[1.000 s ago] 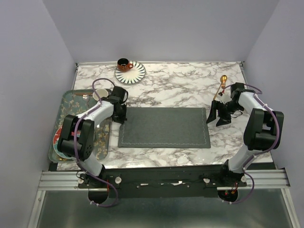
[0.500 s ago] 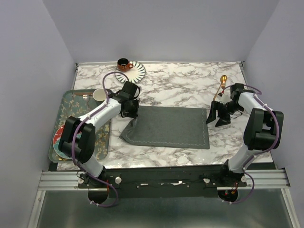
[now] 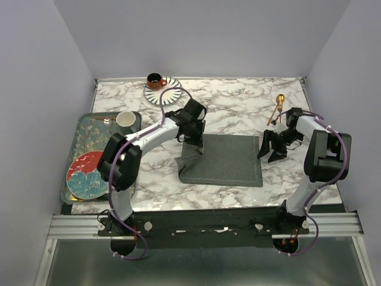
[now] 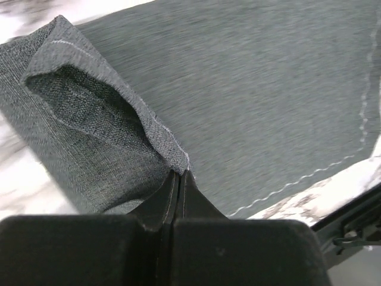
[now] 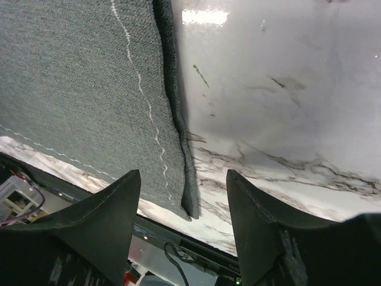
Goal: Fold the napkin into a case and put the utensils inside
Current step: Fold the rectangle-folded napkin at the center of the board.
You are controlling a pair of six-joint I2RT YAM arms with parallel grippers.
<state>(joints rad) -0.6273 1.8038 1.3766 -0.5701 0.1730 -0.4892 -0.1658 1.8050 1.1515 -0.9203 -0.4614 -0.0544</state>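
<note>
Since a second ago the napkin (image 3: 229, 158) has gone from lying flat and wide on the desk (image 3: 238, 107) to being partly raised. The left hand (image 3: 193, 142), which stood at the napkin's left edge, has carried that edge up and over toward the napkin's middle. The left portion now hangs from it in a slack drape, and the flat part is markedly shorter. The left wrist view shows this hand (image 4: 178, 176) fully closed, with the stitched hem pinched between its tips and a loose pocket of cloth bulging beside them. The right hand (image 3: 272, 146) has hardly moved. It remains just off the napkin's right edge, fingers spread and tips low. Its own view shows the hand (image 5: 183, 176) straddling that hemmed edge and holding nothing, though whether the tips touch the cloth cannot be told. Two utensils lie on the desk beyond the napkin's far right corner, untouched. The fold is judged to be under way but unfinished, since the lifted edge is not yet laid down and no case is formed. The drape sags unevenly, so the fold may land skewed.
</note>
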